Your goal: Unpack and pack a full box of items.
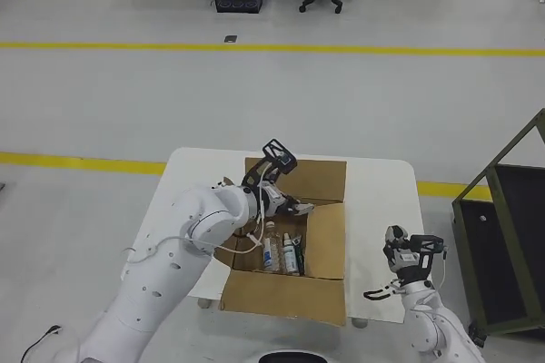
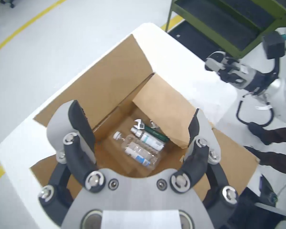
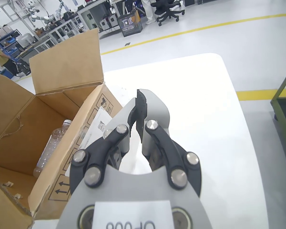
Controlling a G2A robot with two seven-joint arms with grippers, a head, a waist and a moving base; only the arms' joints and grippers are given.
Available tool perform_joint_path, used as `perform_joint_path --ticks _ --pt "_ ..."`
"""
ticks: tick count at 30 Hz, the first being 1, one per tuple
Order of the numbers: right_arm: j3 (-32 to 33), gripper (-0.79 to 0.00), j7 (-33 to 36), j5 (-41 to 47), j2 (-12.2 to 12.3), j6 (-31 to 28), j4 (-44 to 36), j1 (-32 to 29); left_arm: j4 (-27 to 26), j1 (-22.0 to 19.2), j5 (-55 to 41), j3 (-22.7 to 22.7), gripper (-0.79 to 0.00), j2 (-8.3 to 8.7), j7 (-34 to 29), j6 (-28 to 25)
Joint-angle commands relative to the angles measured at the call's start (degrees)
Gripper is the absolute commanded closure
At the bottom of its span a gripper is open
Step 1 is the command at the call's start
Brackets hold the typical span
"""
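While the left gripper (image 2: 135, 108) hangs above the one open brown cardboard box (image 1: 282, 296), its two dark-padded fingers (image 2: 80, 120) stand wide apart with nothing between them. That box sits on the single white rounded-corner table (image 1: 381, 181), toward the middle, with its four flaps folded open.

On the box floor lie three things that can be counted:
- one clear, crinkled plastic bottle (image 2: 146, 154) on its side
- one small white bottle with a teal label (image 2: 149, 139)
- one adjustable wrench with a silver head and dark green handle (image 2: 155, 132), just beside the teal-labelled bottle

A small shiny piece near the wrench head is too small to tell.

Outside the box, over the bare table on the robot's right, the right gripper (image 3: 140, 101) has its two fingers pressed together and carries nothing; the box wall is just beside it. One green metal rack with dark shelves (image 1: 518, 236) stands on the floor past that side of the table.
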Motion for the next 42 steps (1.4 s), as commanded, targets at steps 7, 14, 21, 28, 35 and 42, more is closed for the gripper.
perform_joint_path --ticks 7,14,21,28,35,42 --pt "0.4 0.0 -0.2 -0.5 0.0 0.5 -1.5 -1.4 -0.1 0.0 0.8 0.0 -0.785 0.01 0.0 0.1" --pt "-0.5 0.0 0.3 -1.1 -0.2 0.7 -0.9 -1.7 -0.1 0.0 0.8 0.0 -0.785 0.01 0.0 0.1" --pt "-0.1 0.0 0.8 -1.6 -0.2 0.6 -2.1 -1.8 2.8 3.3 -14.4 1.6 -0.785 -1.41 8.2 2.1" --pt "1.6 0.0 1.0 -1.1 0.0 1.0 -3.5 -2.6 15.7 2.2 -40.0 5.2 -0.785 -4.19 7.1 3.5" --pt "2.4 0.0 1.4 -1.1 0.0 1.0 -3.8 -3.4 27.8 -0.8 -49.4 8.9 -0.785 -6.19 1.7 2.5" --pt "2.1 0.0 2.2 -1.1 -0.1 0.8 -3.8 -3.7 27.8 -0.8 -49.4 8.9 -0.785 -6.19 1.7 2.5"
